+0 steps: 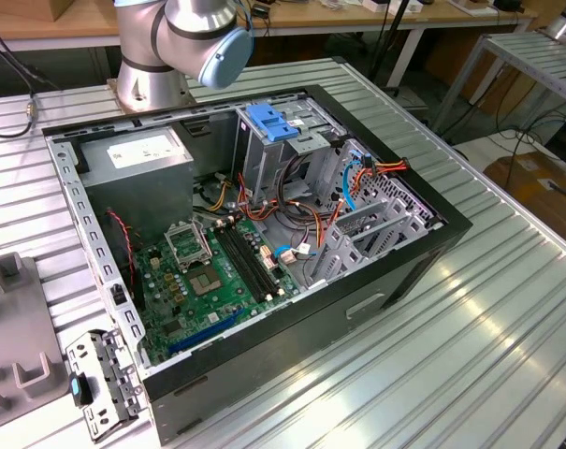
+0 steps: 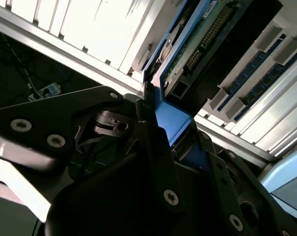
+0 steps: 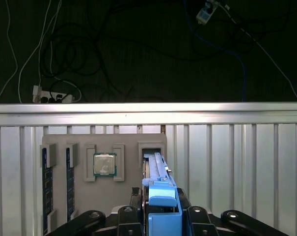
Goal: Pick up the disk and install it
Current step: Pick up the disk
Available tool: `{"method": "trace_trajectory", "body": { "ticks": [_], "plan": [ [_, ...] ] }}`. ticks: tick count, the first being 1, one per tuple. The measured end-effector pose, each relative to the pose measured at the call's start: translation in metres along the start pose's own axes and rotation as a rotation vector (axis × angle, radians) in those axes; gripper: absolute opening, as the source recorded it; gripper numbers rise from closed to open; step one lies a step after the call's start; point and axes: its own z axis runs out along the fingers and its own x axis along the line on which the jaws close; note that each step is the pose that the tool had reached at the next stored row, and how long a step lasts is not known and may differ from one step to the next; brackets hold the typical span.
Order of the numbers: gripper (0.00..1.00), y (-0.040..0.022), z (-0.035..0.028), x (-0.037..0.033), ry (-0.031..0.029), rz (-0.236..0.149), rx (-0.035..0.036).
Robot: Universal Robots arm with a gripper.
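1. At the tabletop edge that borders the dark floor, a grey holder tray lies flat in the first wrist view. Memory modules sit in the slots at one end, and a processor sits in a square seat mid-tray.
2. The disk occupies the slot at the tray's other end, just beside the processor seat. It stands on its short end. Its long axis runs straight down from the gripper toward the slot, with the blue end tab at the upper end.
3. The gripper is closed on the disk's blue end tab, one finger against each flat side. In the second wrist view the black fingers bear on the blue plastic, and the disk extends directly beyond the gripper, showing its circuit board and connector.
4. Judgement: the grasp is made. The far end of the disk lies within the slot outline, and it cannot be told whether the disk has left the slot floor.
5. In the exterior view the open computer case lies across the tabletop's middle. Its drive cage, topped by a lighter blue latch, stands near the far wall.
6. The arm is mounted at the tabletop's far edge, just behind the case.
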Motion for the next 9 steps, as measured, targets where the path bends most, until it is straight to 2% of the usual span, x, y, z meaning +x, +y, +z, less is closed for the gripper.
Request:
{"method": "trace_trajectory", "body": {
  "ticks": [9],
  "plan": [
    [0.37,0.0000,-0.0047,0.0000,0.0000,0.000,0.0000]
  ]
}}
